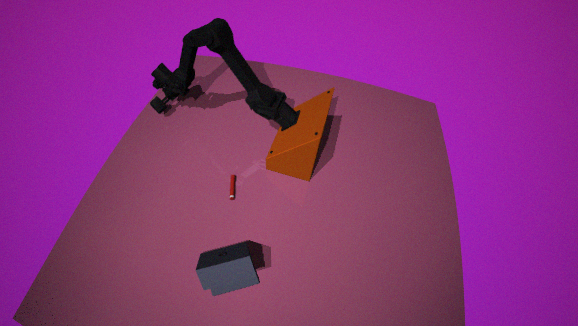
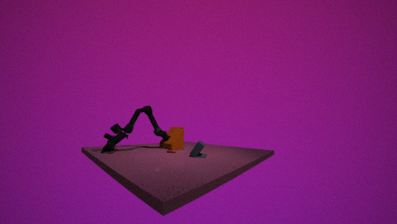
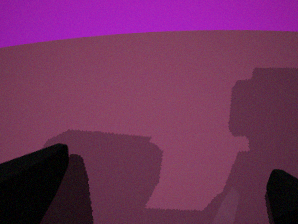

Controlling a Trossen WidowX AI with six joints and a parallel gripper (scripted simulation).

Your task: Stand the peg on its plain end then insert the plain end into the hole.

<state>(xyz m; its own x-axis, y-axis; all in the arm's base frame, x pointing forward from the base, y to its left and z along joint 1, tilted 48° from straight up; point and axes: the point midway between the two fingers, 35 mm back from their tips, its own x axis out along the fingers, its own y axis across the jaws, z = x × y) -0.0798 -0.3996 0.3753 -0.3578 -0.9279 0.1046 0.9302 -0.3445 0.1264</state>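
Note:
The red peg (image 1: 232, 186) (image 2: 170, 151) lies on its side on the table; its white band is at the end nearer the grey block in the top view. The sloped panel is a grey block (image 1: 228, 275) (image 2: 197, 149) on a flat foot; a dark hole mark shows on its dark face in the top view. My gripper (image 2: 104, 150) (image 3: 169, 161) is open and empty, low by the table's left edge, well away from peg and panel. Its fingers are hard to make out in the top view. Peg and panel are outside the wrist view.
A large orange wedge (image 1: 298, 145) (image 2: 177, 139) stands beside the arm's base, with the peg between it and the grey block in the top view. The table (image 1: 380, 200) (image 2: 223, 156) has its far edge in the wrist view, with the arm's shadows below it.

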